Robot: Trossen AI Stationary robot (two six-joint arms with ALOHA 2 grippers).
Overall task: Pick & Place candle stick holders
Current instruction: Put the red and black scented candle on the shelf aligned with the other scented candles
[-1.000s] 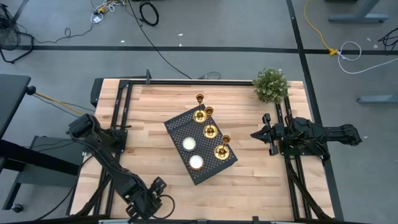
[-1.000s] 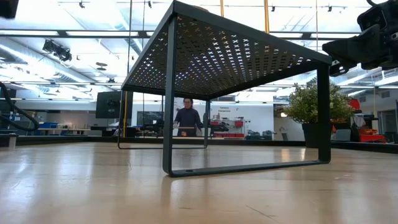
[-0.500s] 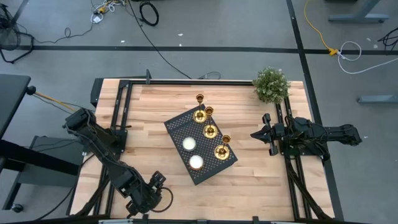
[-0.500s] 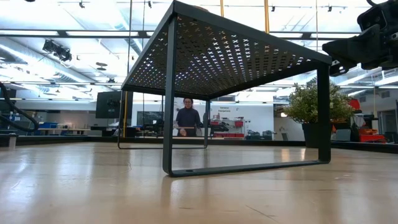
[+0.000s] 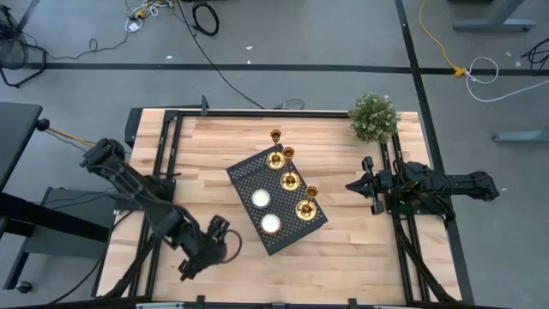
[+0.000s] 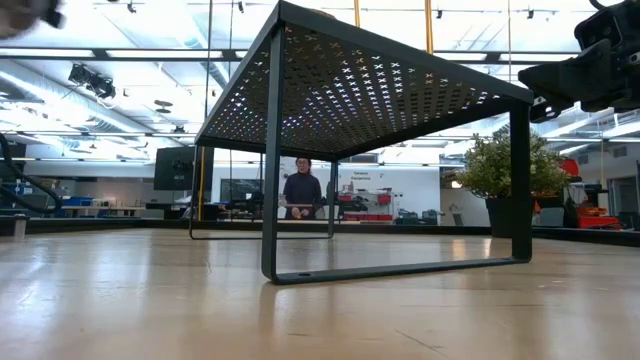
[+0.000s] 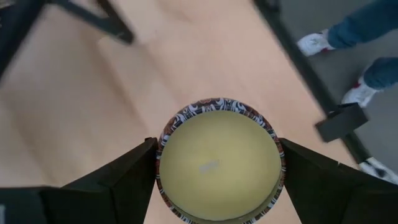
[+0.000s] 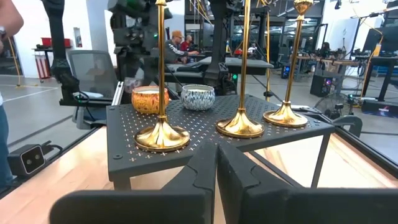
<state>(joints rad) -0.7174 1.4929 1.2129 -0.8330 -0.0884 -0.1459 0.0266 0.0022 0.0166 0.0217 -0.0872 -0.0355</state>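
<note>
With all three brass candle stick holders [image 5: 290,176] standing on the black perforated stand [image 5: 244,176] at frame centre, the left gripper [image 5: 216,236] at lower left clamps a patterned-rim tealight candle [image 7: 219,158] (apparently bound for the stand), while the right gripper [image 5: 353,185] waits closed at right.

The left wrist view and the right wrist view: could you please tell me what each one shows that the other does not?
Only the left wrist view shows a candle in a patterned tin, held between the left gripper fingers.

Only the right wrist view shows three candle stick holders and two tin candles on the black perforated stand, beyond the shut right gripper.

Both show the wooden table.
</note>
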